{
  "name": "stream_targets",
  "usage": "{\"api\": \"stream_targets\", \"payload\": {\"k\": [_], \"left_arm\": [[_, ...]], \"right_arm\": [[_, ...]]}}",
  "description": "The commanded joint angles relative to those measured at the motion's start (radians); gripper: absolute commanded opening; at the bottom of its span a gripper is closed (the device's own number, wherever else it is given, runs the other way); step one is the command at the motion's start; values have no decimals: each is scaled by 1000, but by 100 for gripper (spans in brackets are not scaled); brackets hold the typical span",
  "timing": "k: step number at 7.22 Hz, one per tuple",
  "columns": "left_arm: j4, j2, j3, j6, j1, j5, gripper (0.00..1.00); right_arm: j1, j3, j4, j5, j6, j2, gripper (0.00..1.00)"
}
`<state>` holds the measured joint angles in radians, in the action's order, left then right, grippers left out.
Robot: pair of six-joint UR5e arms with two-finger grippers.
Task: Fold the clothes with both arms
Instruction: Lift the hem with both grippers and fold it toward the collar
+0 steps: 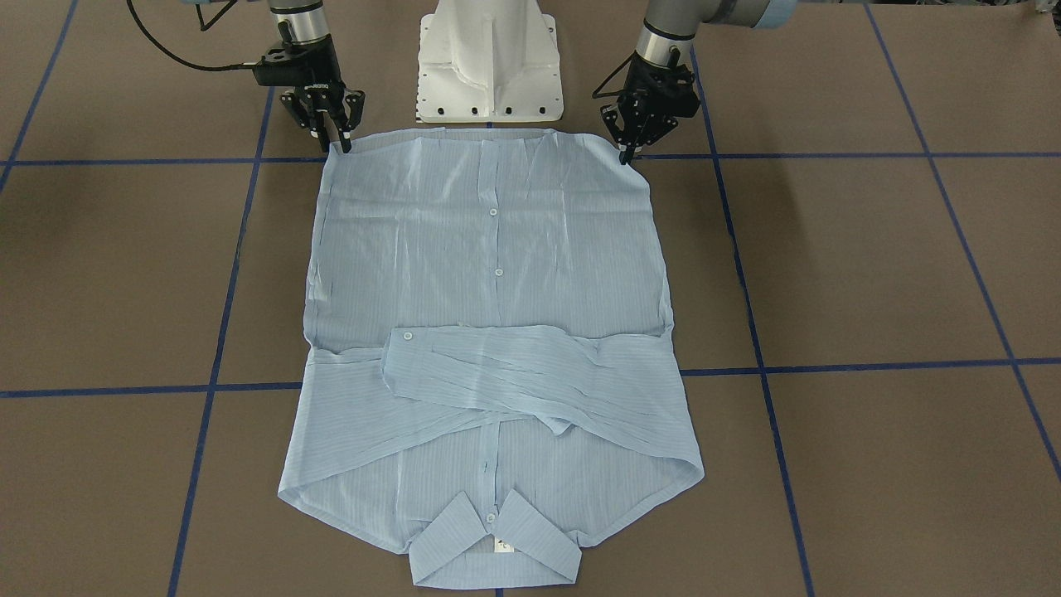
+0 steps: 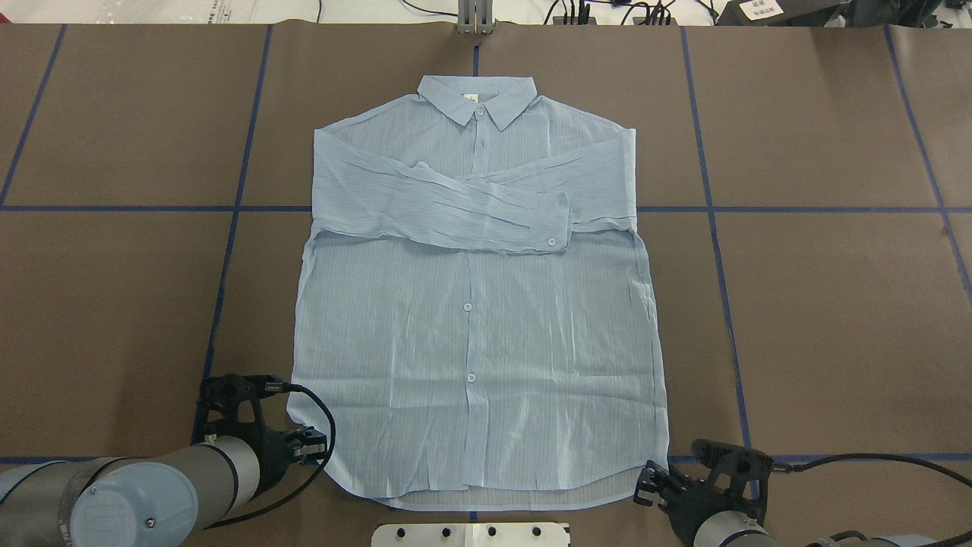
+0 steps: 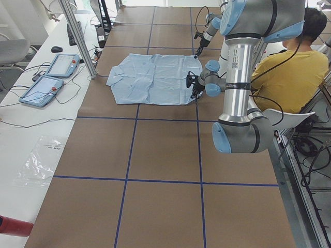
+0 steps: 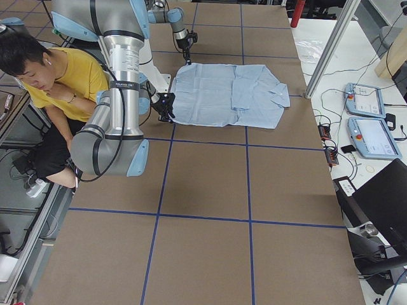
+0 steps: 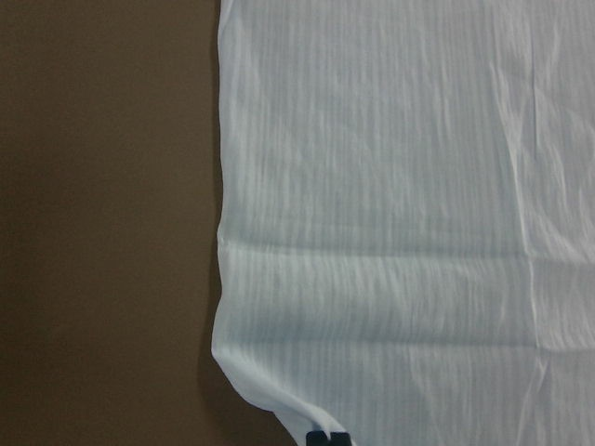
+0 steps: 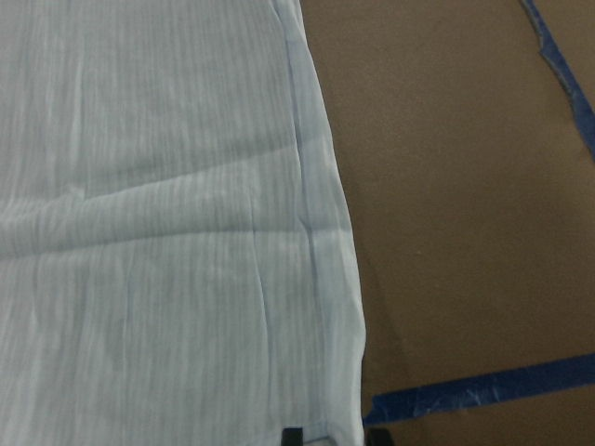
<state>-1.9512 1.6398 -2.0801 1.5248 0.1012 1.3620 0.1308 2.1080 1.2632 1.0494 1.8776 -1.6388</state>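
The shirt [image 1: 497,274] lies flat on the brown desk [image 1: 870,265], with its sleeves [image 1: 497,365] crossed over its chest. My left claw [image 1: 625,156] pinches one bottom corner. My right claw [image 1: 338,145] is spread apart round the other corner.

The shirt [image 2: 471,327] is pale blue, finely striped, with white buttons [image 2: 468,307]; the table [image 2: 835,319] is brown with blue tape lines [image 2: 820,209].

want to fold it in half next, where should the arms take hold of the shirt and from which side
Take the shirt by its hem, at both corners, coming from the robot's side. The hem lies flat nearest the base, the sleeves are already crossed over the chest, and the left pincer and right pincer sit at those corners.
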Motion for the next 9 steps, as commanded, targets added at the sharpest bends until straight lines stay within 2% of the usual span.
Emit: {"api": "stream_targets", "payload": {"k": [1,2,3,4,6,7,8,9], "left_arm": [[0,0,-11,0,0,2,0],[0,-3,-27,-2,2,6,0],[2,-11,-66,-8,3,14,0],[8,-18,-115,-8,3,26,0],[55,-95,-309,-3,-15,139,0],[172,-104,-454,-3,-20,210,0],[298,-94,-594,-8,-14,282,0],[366,-66,-633,-12,3,326,0]], "right_arm": [[-3,10,71,0,0,4,0],[-11,51,88,4,-3,-1,0],[-11,143,188,17,-5,-10,0],[-11,261,320,82,-3,-10,0],[1,511,564,200,-2,-3,0],[19,638,707,234,-2,13,0],[3,648,746,259,-2,77,0],[-41,647,772,276,-3,121,0]]}}
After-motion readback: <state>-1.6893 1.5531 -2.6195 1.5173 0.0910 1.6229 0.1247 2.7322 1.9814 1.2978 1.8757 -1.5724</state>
